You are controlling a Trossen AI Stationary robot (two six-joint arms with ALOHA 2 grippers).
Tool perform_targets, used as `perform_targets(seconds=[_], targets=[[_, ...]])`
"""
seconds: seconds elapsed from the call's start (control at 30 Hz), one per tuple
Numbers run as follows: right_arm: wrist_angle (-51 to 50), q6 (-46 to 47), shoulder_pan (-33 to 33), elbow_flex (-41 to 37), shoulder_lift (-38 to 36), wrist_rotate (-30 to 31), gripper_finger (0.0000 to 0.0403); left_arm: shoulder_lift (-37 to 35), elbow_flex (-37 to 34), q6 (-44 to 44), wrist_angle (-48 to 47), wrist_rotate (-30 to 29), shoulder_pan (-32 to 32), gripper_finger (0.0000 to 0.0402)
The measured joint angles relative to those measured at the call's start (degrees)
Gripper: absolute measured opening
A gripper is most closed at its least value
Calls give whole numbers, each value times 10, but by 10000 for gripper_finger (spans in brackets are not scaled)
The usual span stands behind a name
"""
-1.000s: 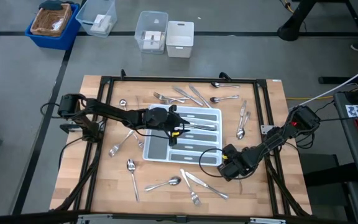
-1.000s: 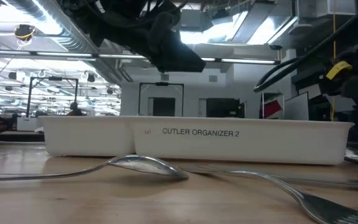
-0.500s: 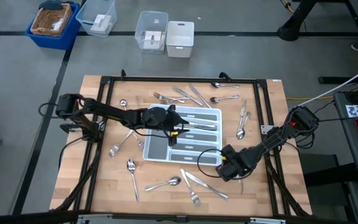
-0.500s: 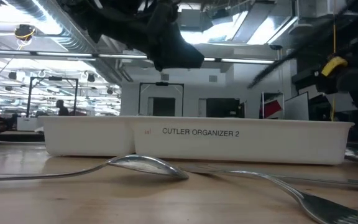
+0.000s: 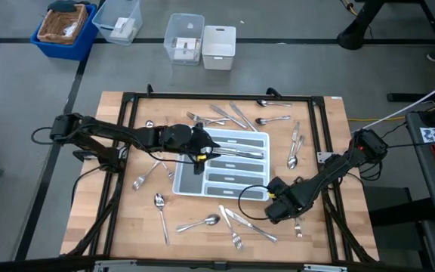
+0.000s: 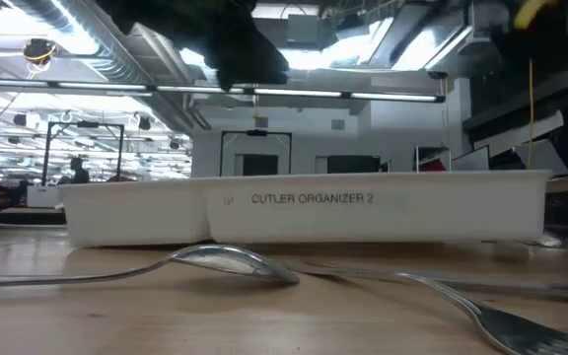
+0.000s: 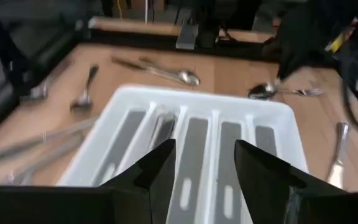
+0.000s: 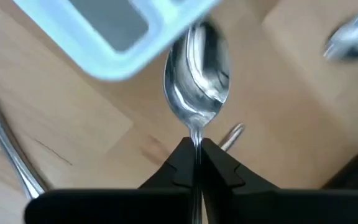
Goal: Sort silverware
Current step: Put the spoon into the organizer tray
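The slim silver metal spoon is gleaming with a mirror-bright polish, its bowl throwing back highlights. The white rectangular plastic tray is looking smooth and faintly glossy, its grey compartment floors duller. The pale wooden table top is showing a planked grain with a matt, satin finish. The dark gripper fingers are appearing matt black, like hard plastic.

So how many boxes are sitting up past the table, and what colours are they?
blue box: 1
see-through boxes: 2
white box: 1
Total: 4
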Motion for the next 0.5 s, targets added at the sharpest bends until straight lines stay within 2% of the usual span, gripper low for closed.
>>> perform_targets(seconds=[0.1, 0.2, 0.37, 0.5], targets=[[-37, -63, -9, 39, -1, 39, 7, -24, 0, -36, -57, 0, 0, 155], [-65, -129, -28, 64, -2, 44, 2, -42, 0, -75, -102, 0, 0, 155], [-54, -272, -73, 78, -2, 89, 2, -65, 0, -135, -171, 22, 0, 155], [-43, -368, -132, 78, -2, 97, 1, -77, 0, -168, -224, 32, -7, 155]])
